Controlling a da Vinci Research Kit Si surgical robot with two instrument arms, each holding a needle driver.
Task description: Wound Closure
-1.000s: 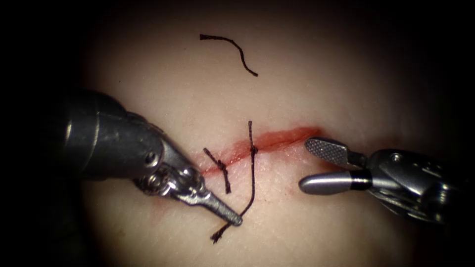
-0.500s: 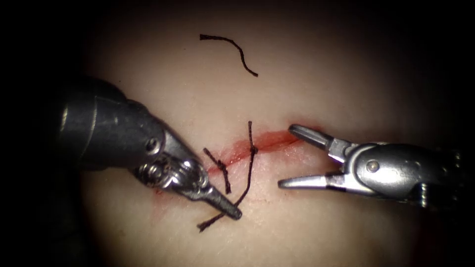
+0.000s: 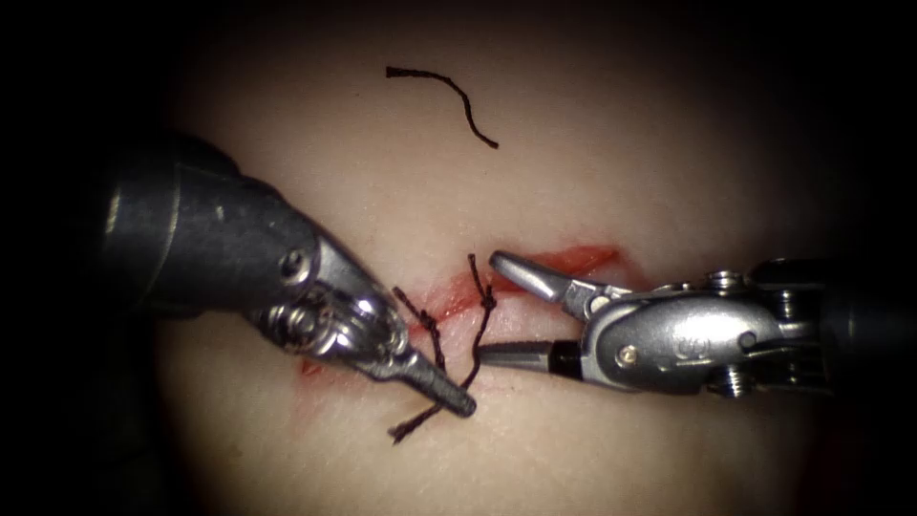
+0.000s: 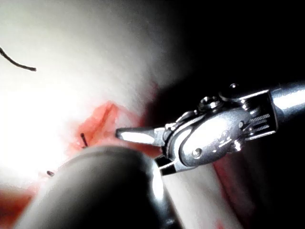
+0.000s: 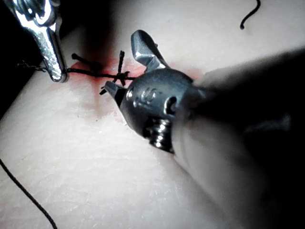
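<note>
The cut (image 3: 544, 268) runs as a red line across the tissue (image 3: 592, 143). Two knotted stitches cross it, one at the left (image 3: 427, 323) and one further right with its knot (image 3: 488, 301). My left tool (image 3: 460, 405) is shut on that stitch's long thread tail (image 3: 473, 368) just below the cut. My right tool (image 3: 489, 306) is open, with one jaw above and one below the knot and the thread running between them. In the right wrist view the left tool (image 5: 56, 71) grips the taut thread (image 5: 88, 73), and the right tool (image 5: 121, 61) gapes around the knot.
A loose cut end of thread (image 3: 444, 96) lies on the tissue above the cut. Red fluid (image 3: 310, 368) stains the tissue under the left tool. In the left wrist view the right tool (image 4: 214, 138) lies close beside the cut (image 4: 102, 121).
My right tool has travelled left along the cut, staying open, and now straddles the thread at the knot. My left tool kept its hold and shifted slightly, and the tail now bends.
</note>
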